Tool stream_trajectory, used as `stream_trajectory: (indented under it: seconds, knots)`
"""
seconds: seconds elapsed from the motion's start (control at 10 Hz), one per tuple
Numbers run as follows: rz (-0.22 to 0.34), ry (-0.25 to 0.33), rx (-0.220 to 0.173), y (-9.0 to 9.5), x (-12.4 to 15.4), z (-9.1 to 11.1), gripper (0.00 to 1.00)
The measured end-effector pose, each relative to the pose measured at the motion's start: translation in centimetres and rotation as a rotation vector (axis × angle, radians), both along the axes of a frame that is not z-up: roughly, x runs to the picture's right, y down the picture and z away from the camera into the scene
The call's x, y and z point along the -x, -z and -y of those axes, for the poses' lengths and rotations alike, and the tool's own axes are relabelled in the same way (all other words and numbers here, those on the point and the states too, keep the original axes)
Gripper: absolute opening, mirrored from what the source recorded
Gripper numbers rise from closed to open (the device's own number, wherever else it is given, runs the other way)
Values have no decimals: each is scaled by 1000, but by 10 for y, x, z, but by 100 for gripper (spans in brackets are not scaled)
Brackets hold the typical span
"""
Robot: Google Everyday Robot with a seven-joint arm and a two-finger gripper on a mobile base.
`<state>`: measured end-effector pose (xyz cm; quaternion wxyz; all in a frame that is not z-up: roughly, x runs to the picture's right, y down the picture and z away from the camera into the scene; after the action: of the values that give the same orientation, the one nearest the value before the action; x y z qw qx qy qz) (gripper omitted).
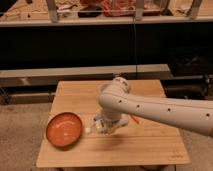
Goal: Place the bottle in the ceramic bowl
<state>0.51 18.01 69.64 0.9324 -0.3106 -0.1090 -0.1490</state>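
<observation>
White robot arm [160, 110] reaching in from the right, gripper [109, 126] low over the wooden table [150, 147], right at the bottle [96, 125], cannot tell its grip, bottle just beside the orange-red ceramic bowl [64, 131]

The gripper claw [106, 127] hangs low over the wooden table [150, 150], at the end of a white arm [150, 107] that reaches in from the right. The bottle [96, 124] is right at the claw's left side, cap pointing away from it (whether it is gripped cannot be told). Further left of the claw sits the ceramic bowl [64, 131]. A thin orange thing [135, 119] shows to the claw's right.
</observation>
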Motion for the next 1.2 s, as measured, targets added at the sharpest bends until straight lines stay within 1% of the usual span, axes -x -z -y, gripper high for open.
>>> stream_trajectory:
  seconds: [0.2,0.4,0.7,1.0,1.2]
  knots:
    - [6,-1,7,0,20,1,0]
    - [18,8,7,-6,41,0,0]
    - [21,13,0,-10,49,2,0]
    - [34,26,-5,-16,87,2,0]
    - [33,33,-7,-19,95,3,0]
